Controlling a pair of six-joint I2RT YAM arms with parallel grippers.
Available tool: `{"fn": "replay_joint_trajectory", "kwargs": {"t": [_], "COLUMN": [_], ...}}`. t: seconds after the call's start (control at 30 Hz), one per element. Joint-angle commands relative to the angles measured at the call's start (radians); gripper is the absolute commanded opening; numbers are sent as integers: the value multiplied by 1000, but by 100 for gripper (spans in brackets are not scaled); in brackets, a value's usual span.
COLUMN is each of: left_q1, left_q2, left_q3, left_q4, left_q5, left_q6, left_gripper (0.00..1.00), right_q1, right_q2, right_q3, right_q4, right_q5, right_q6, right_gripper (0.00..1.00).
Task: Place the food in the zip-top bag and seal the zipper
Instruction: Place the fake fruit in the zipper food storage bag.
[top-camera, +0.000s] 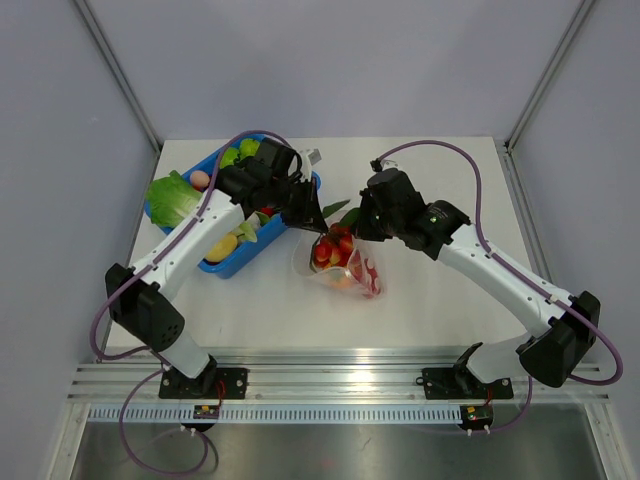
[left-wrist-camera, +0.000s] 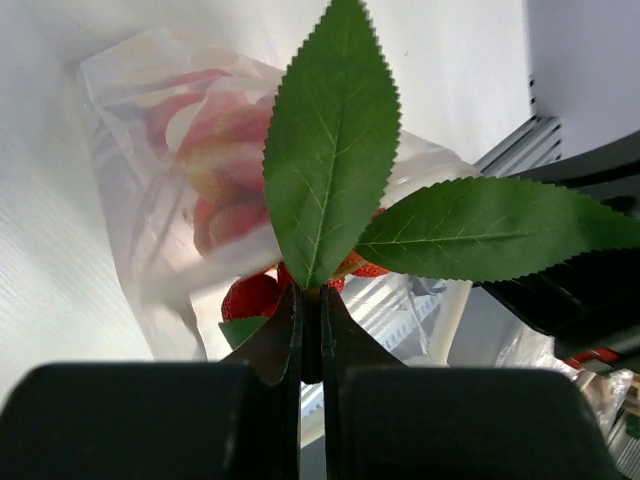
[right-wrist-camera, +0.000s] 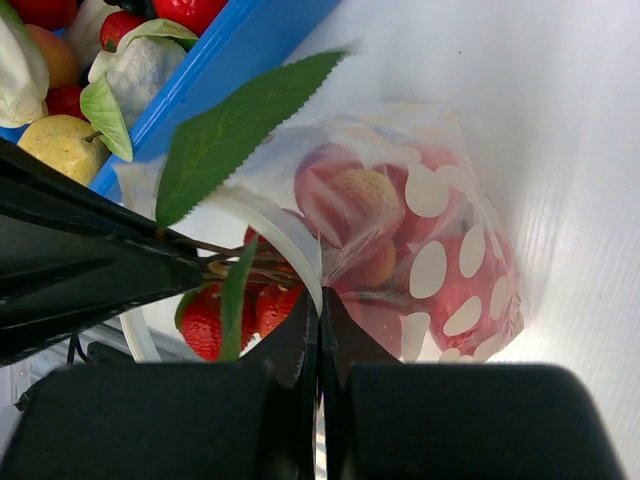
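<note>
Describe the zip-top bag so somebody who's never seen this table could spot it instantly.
Find the blue bin on the table's left side. Just right of it, mid-table, lies the zip-top bag, its mouth pinched by the right tool while the left tool holds a leafy sprig above it. It's the only see-through pouch, white-dotted, with strawberries inside.

Blue bin (top-camera: 228, 268) at the left of the white table (top-camera: 440, 180) — slotted metal rail (top-camera: 340, 375) along the near edge

Top cam high; wrist cams close, share bag (right-wrist-camera: 440, 250).
</note>
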Motion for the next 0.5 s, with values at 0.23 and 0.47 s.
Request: {"fn": "replay_joint_trajectory", "kwargs": {"t": [0.23,0.47], "left_q1": [-27,-27], "left_q2": [16,-50], "left_q3": [78,45], "left_q4": [-129,-141], "left_q5": [-188,-153], "left_q6": [171,263], "left_gripper": [0,0], "right_q1": [-1,-1], "right_q2": [-31,-17], "right_q3": [37,43], "right_q4": [36,40], "right_q5": [18,17], "right_q6": [-3,-1], "right_gripper": [0,0]}}
